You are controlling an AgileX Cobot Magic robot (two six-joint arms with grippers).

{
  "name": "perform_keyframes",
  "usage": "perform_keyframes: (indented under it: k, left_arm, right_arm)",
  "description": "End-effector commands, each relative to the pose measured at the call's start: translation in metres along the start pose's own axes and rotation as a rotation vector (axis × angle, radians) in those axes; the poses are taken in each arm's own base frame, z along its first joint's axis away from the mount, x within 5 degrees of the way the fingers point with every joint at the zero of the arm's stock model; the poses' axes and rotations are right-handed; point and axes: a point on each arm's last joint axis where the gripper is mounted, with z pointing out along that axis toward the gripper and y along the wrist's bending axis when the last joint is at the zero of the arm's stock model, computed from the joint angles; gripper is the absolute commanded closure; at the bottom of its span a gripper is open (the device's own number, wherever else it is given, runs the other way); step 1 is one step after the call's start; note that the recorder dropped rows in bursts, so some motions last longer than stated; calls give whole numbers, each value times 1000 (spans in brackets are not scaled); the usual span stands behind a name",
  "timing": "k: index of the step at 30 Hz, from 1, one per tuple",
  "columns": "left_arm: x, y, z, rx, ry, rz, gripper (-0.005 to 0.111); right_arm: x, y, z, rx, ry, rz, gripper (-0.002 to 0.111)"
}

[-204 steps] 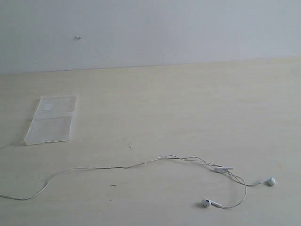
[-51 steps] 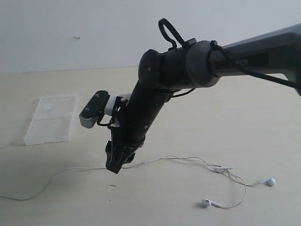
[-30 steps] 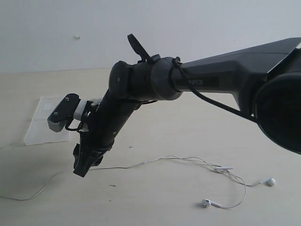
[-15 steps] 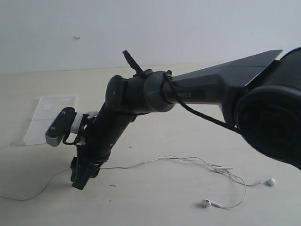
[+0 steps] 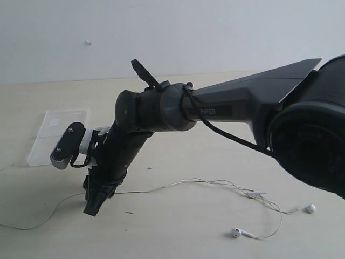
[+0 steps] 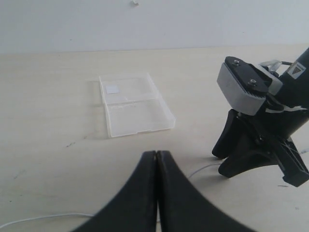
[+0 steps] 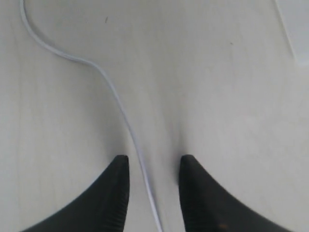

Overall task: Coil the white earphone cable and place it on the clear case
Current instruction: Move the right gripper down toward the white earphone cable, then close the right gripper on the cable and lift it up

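Note:
The white earphone cable [image 5: 183,183] lies stretched across the wooden table, its two earbuds [image 5: 235,233] and inline remote [image 5: 257,193] at the front right. The clear case [image 5: 58,136] lies open and flat at the back left. My right gripper [image 5: 92,206] has reached across to the left and stands low over the cable's left stretch. In the right wrist view it [image 7: 153,162] is open, with the cable [image 7: 126,121] running between its fingers. My left gripper [image 6: 157,153] is shut on nothing, hovering in front of the case [image 6: 133,104], out of the exterior view.
The right arm [image 5: 215,108] spans the table from the right edge, its wrist camera [image 5: 66,147] beside the case. A pale wall [image 5: 161,32] backs the table. The cable's far left end trails off the front left [image 5: 21,226].
The right arm swung left along the cable from the middle toward its left stretch, then lowered slightly. The cable and case have not moved.

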Motion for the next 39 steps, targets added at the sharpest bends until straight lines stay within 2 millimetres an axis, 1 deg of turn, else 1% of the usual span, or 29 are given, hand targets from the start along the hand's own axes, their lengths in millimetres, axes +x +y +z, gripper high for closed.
perform_keyframes:
  k: [1, 2, 5, 11, 16, 20, 23, 26, 31, 35, 39]
  left_arm:
    - [-1, 0, 0, -3, -9, -2, 107]
    - [-1, 0, 0, -3, -9, -2, 107]
    - [-1, 0, 0, -3, -9, -2, 107]
    - [-1, 0, 0, -3, -9, -2, 107]
    - [-1, 0, 0, -3, -9, -2, 107]
    - [-1, 0, 0, -3, -9, -2, 107]
    - [-1, 0, 0, -3, -9, -2, 107]
    - [-1, 0, 0, -3, -9, -2, 107]
    - [-1, 0, 0, -3, -9, -2, 107]
    - [-1, 0, 0, -3, -9, -2, 107]
    - [-1, 0, 0, -3, -9, -2, 107]
  right_arm:
    - [4, -1, 6, -6, 23, 14, 78]
    - [5, -1, 8, -6, 29, 39, 80]
    - [6, -2, 7, 5, 42, 35, 87]
    - [9, -2, 7, 3, 72, 33, 108]
    - [9, -2, 6, 12, 80, 82, 108]
    - [4, -1, -4, 17, 68, 102, 108]
    - [-3, -1, -18, 33, 47, 109, 108]
    - [-10, -1, -37, 70, 40, 111, 108]
    - [-23, 3, -82, 123, 29, 89, 108]
    - [-35, 12, -121, 144, -21, 75, 108]
    - [-42, 20, -160, 177, -52, 55, 108]
